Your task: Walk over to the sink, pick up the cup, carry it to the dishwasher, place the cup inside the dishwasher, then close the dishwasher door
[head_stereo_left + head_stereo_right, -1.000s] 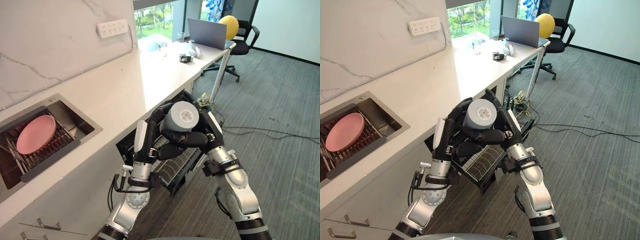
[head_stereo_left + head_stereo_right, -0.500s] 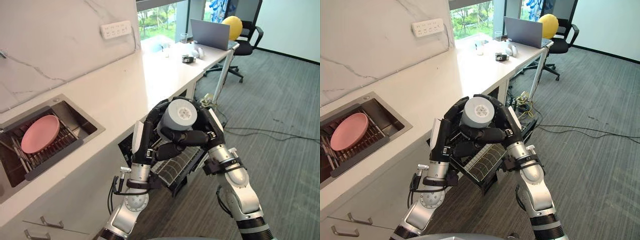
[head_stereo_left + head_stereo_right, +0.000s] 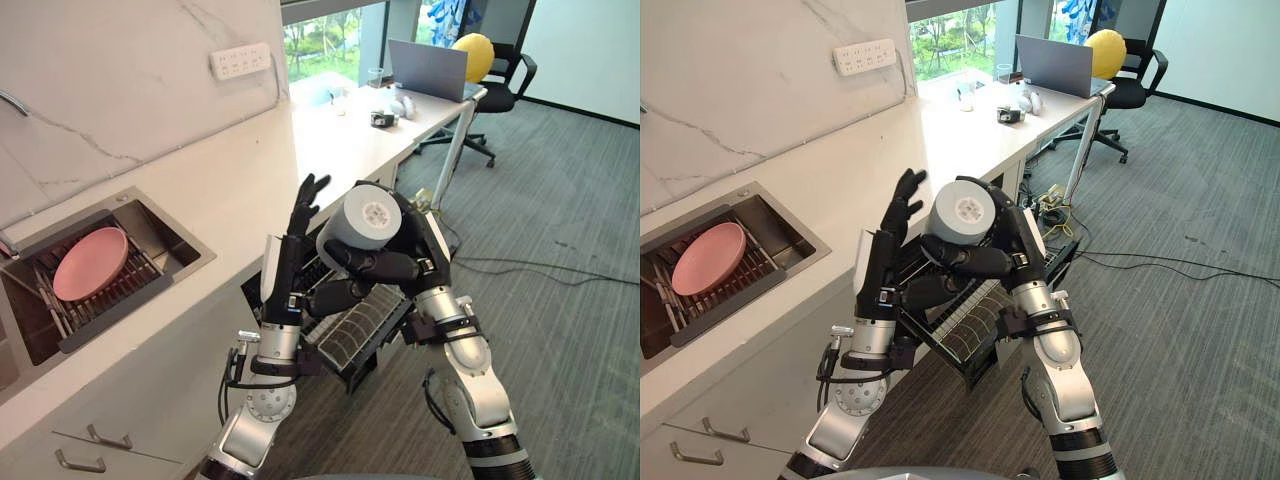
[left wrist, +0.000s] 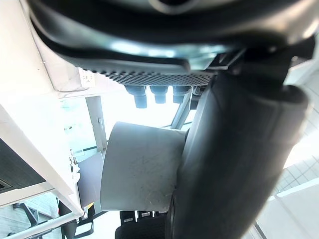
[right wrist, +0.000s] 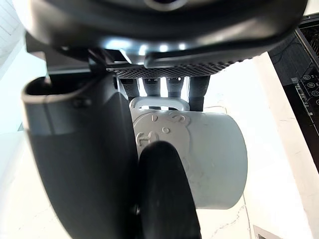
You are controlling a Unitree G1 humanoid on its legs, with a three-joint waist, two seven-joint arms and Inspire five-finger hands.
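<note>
Right hand (image 3: 415, 250) first: it's gripping the cup (image 3: 362, 222), fingers curling round the grey body from below and behind. I'm seeing the cup lying on its side in that grip, flat base facing up toward the head camera. In the right wrist view the cup (image 5: 204, 159) is sitting between thumb and fingers, its handle (image 5: 159, 103) tucked up against the fingers. So that hand is closed firmly round the cup.

Now the left hand (image 3: 290, 260): it's standing just beside the cup, on the counter side, fingers straight and pointing upward, spread a little, holding nothing. Its wrist view is showing the cup's grey wall (image 4: 139, 169) right past the thumb; I can't tell whether the thumb is touching it.

Moving outward, both hands are hovering over the open dishwasher (image 3: 970, 345), its wire rack pulled out below the cup, under the edge of the white countertop (image 3: 230, 190). Further along the counter to the left, the sink (image 3: 165, 235) is holding a pink plate (image 3: 90, 263) resting on a dark rack. A white power strip (image 3: 240, 61) is hanging on the marble wall. Far off, a laptop (image 3: 428, 68) is standing open on the desk, with an office chair (image 3: 505, 85) beyond it on grey carpet (image 3: 570, 200).
</note>
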